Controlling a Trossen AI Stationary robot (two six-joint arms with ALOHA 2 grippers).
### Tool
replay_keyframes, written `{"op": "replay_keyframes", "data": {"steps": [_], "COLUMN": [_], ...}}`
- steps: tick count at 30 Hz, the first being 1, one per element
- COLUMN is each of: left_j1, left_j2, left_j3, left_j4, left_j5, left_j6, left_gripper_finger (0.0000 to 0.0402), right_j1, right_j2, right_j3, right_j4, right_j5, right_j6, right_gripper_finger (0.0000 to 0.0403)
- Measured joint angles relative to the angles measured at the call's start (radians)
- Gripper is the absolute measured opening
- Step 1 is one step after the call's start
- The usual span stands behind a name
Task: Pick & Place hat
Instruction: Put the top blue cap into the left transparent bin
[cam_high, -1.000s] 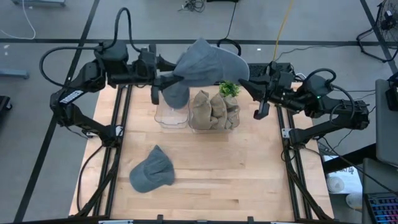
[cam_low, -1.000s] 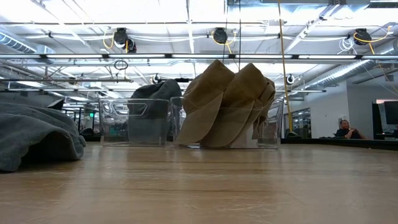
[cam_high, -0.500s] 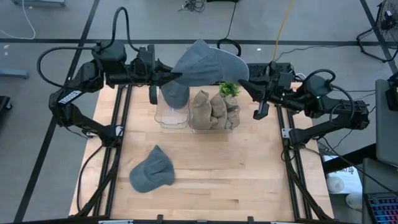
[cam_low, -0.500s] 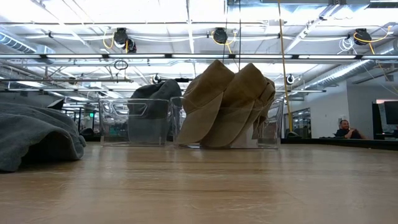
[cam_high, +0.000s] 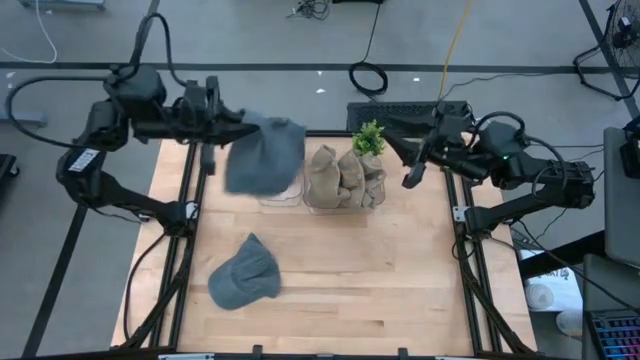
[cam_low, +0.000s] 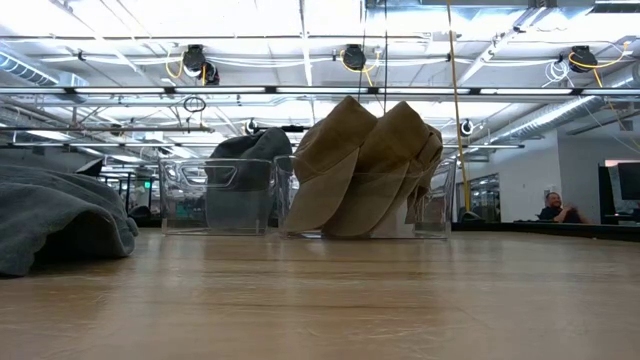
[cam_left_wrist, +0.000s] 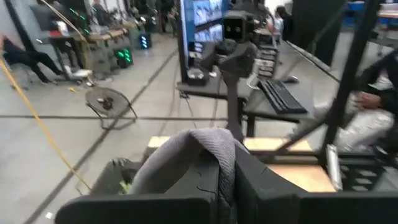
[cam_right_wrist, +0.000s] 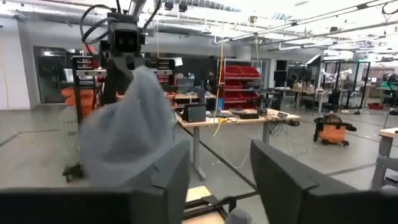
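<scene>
My left gripper (cam_high: 230, 128) is shut on a grey hat (cam_high: 265, 155) above the table's far left, over the left clear bin (cam_high: 276, 198). In the right wrist view this hat (cam_right_wrist: 130, 134) hangs in the air. In the low view another grey hat (cam_low: 250, 150) sits in that bin. A third grey hat (cam_high: 245, 275) lies crown up on the table at the near left. My right gripper (cam_high: 395, 140) stands open at the far right, apart from the held hat, with nothing between its fingers (cam_right_wrist: 168, 180). My left gripper pinches a bunched fold of the grey hat's cloth (cam_left_wrist: 219, 163) between its two fingers. The fingers come about level from the table's left side. The hat droops beyond and below them, slack and clear of the table, over the left bin.
A second clear bin (cam_high: 345, 205) beside the first holds several tan hats (cam_high: 345, 175). A small green plant (cam_high: 368, 137) stands behind it. The near right half of the wooden table (cam_high: 400, 290) is bare. A person sits far off in the room (cam_low: 555, 208).
The grey hat was stretched between both grippers. My right gripper has let it go and its fingers now stand apart. My left gripper has drawn back toward the table's left edge with the hat, which has collapsed and now hangs from it alone.
</scene>
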Motion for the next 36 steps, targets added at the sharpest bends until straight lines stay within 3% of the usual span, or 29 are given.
{"op": "replay_keyframes", "data": {"steps": [8, 17, 26, 36], "left_j1": [0.003, 0.003, 0.003, 0.004], "left_j2": [-0.062, -0.063, -0.001, 0.131], "left_j3": [0.000, 0.000, 0.000, 0.000], "left_j4": [-0.223, -0.472, -0.673, -0.738], "left_j5": [0.062, 0.020, -0.157, -0.444], "left_j6": [-0.030, 0.058, 0.292, 0.549], "left_gripper_finger": [0.0016, 0.0016, 0.0016, 0.0016], "right_j1": [0.009, 0.027, 0.066, 0.108], "right_j2": [0.004, 0.013, 0.060, 0.056], "right_j3": [0.000, 0.000, 0.000, 0.000], "right_j4": [-0.012, -0.025, -0.119, -0.120], "right_j5": [-0.003, -0.002, -0.002, -0.002], "right_j6": [-0.047, -0.090, -0.109, -0.107], "right_gripper_finger": [0.0218, 0.0218, 0.0217, 0.0215]}}
